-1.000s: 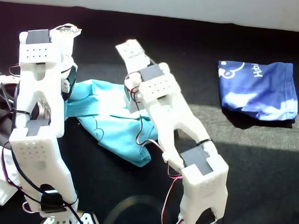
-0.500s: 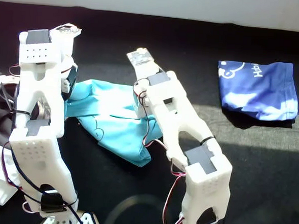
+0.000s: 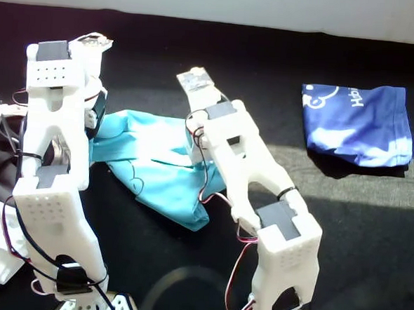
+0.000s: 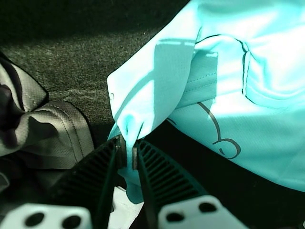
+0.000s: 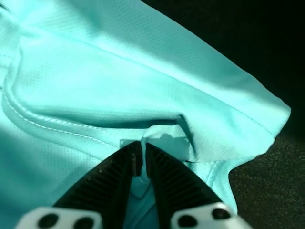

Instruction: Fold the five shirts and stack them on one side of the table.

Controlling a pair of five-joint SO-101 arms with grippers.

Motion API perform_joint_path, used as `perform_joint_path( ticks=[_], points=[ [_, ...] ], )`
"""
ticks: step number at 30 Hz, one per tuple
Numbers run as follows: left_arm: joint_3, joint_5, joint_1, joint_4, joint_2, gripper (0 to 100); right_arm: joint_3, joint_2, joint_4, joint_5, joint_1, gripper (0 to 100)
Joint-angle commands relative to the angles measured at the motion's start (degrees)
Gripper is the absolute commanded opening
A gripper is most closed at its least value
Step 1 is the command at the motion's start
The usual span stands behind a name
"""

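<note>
Turquoise shirt point(image 3: 157, 166) is lying crumpled on the table point(image 3: 370, 242), stretching between the two grippers. Left gripper point(image 4: 127, 151) is pinching an edge fold tight; right gripper point(image 5: 142, 161) is clamping a seam fold likewise. Judgement: the spreading step of this fold is underway. Next move is calling for both arms moving to the right, the right one farther, flattening the cloth. Folded blue shirt point(image 3: 356, 125) is resting well beyond the right gripper.

Black felt-like tabletop point(image 3: 199, 49); pale strip point(image 3: 272, 8) along far edge, possibly wall; bright sunlight band point(image 3: 360, 182) across tabletop.
</note>
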Motion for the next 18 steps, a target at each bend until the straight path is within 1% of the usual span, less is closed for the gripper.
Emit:
perform_joint_path(
  ticks=[1,5,8,12,14,18],
  points=[
    [-0.48,0.09,-0.31,-0.09,-1.01,1,-4.09,-1.10,0.75,0.09,3.74,0.5],
    [-1.19,0.09,1.89,0.26,-1.01,1,-12.97,-3.38,6.55,0.26,10.59,0.5],
    [-1.10,0.09,4.97,1.41,-1.01,1,-19.47,-5.32,12.00,3.69,15.08,0.5],
    [-1.36,0.18,11.38,1.49,-1.10,2,-24.13,-5.85,16.92,8.18,20.26,0.5],
    [-1.27,0.35,14.73,1.58,-2.15,6,-24.48,-5.85,17.63,9.67,23.25,0.5],
    [-1.01,0.35,19.12,1.58,-5.67,20,-24.40,-5.85,17.19,11.78,28.79,0.5]
  ],
)
